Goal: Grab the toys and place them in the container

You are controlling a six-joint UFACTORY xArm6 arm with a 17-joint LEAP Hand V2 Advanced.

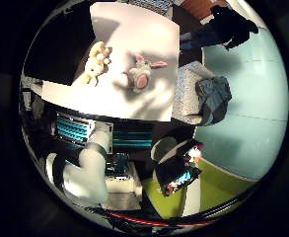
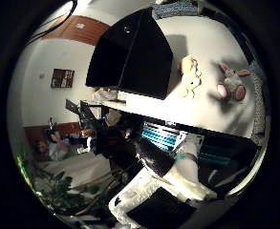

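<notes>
A cream plush toy [image 1: 97, 61] and a grey-and-pink plush bunny [image 1: 139, 75] lie side by side on the white table [image 1: 134, 30]. In the right thumb side palm view, a black container [image 2: 130, 52] stands on the table next to the cream toy. My hand [image 1: 85, 166] is well above and away from the table. Its white and black fingers [image 2: 183, 170] are relaxed and hold nothing. Both toys are small in the views, so they are far from the palm.
A light speckled upholstered seat with a grey cloth [image 1: 214, 95] on it stands beside the table, near the bunny. Teal crates [image 1: 75, 126] sit below the table's near edge. Part of the floor is green.
</notes>
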